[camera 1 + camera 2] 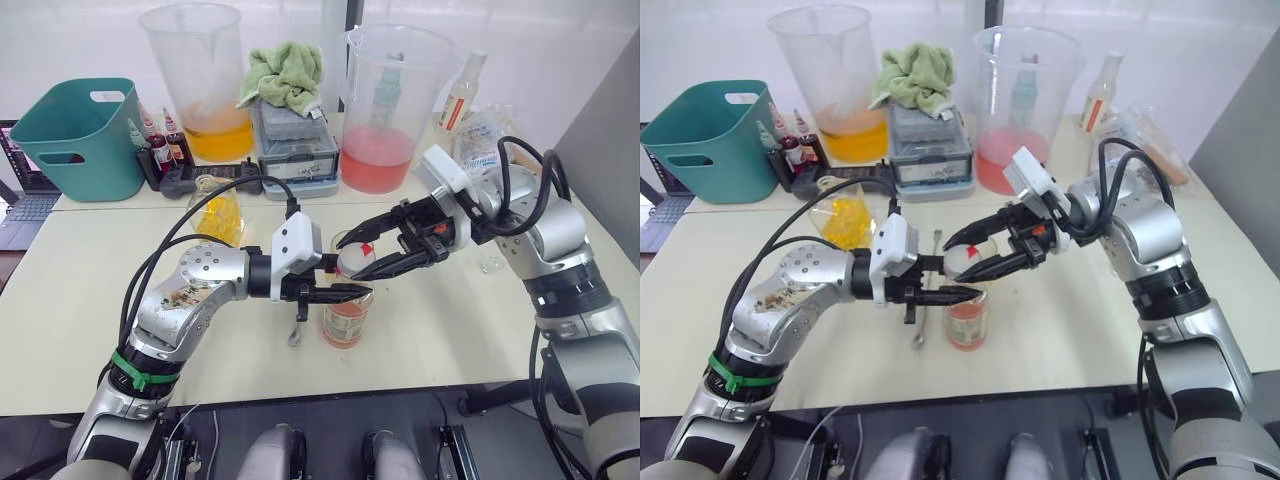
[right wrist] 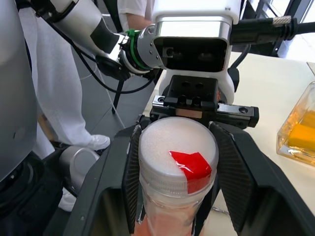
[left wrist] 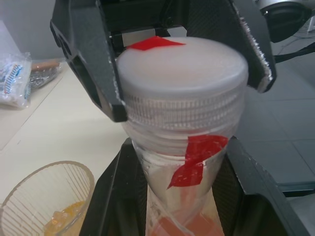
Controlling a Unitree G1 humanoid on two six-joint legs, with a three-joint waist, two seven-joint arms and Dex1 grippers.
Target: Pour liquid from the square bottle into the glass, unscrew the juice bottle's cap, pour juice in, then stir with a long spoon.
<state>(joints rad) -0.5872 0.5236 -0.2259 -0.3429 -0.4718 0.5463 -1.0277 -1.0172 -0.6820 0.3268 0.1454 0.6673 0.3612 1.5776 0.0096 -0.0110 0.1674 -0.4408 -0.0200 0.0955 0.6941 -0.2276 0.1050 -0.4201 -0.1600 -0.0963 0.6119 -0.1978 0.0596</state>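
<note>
The right claw [image 1: 375,252] is set around the small round whitish screw cap [image 1: 354,262], one black finger on each side of the ribbed rim, clamped on it or very nearly so. Below it, the left claw [image 1: 345,292] is clamped on the neck of the clear plastic juice bottle with pinkish-orange liquid [image 1: 345,320], which is held upright on the pale surface [image 1: 90,300]. The bottle's long axis runs straight up, and the right claw is brought in from the robot's right, across that axis, so the cap can be turned about it while the neck is held fast. The cap is seen seated on the neck, a red tape mark across its top. The small ribbed clear glass [image 3: 47,199] with a little yellow liquid is stood just beside the bottle, on the side away from the robot.
</note>
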